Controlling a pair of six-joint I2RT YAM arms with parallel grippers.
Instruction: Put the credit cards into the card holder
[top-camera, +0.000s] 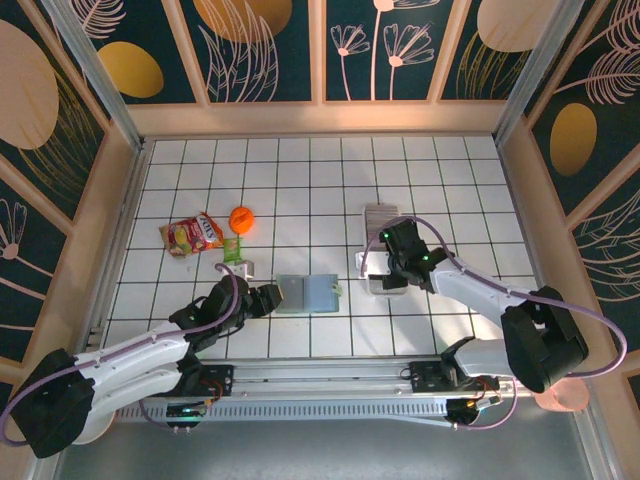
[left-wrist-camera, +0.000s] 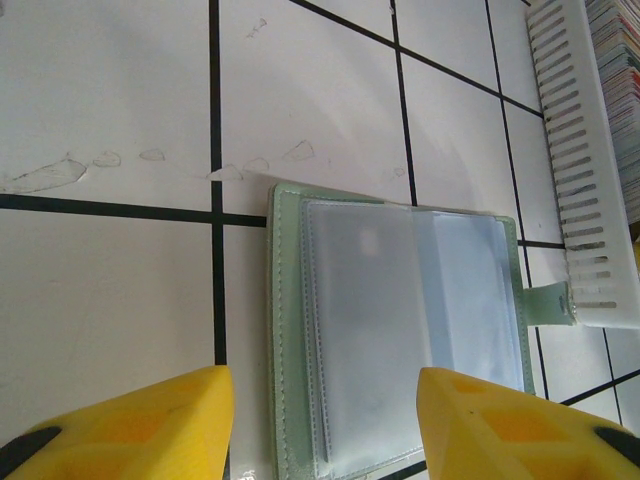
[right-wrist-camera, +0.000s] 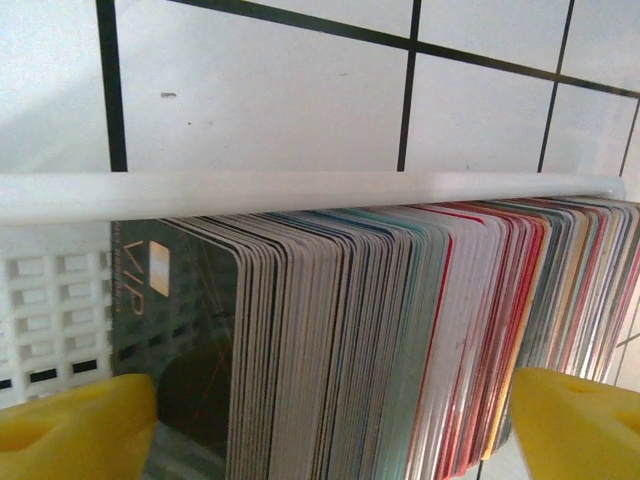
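Observation:
The card holder (top-camera: 308, 293) lies opened flat on the tiled table, sage-green with clear bluish sleeves (left-wrist-camera: 400, 320), its clasp tab pointing at the tray. My left gripper (top-camera: 266, 298) is at its left end and open (left-wrist-camera: 325, 430). One yellow finger (left-wrist-camera: 130, 425) is over bare tile and the other (left-wrist-camera: 520, 425) over the holder's sleeves, with nothing gripped. The credit cards (right-wrist-camera: 400, 340) stand edge-on in a striped row inside a white slotted tray (top-camera: 377, 215). My right gripper (top-camera: 385, 262) is open (right-wrist-camera: 325, 430), its fingers (right-wrist-camera: 580, 420) wide on either side of a thick bunch of cards.
A snack packet (top-camera: 190, 235), an orange ball (top-camera: 242, 218) and a small green item (top-camera: 232, 248) lie at the left middle of the table. The tray's slotted wall (left-wrist-camera: 580, 170) stands close to the holder's clasp. Raised walls enclose the table.

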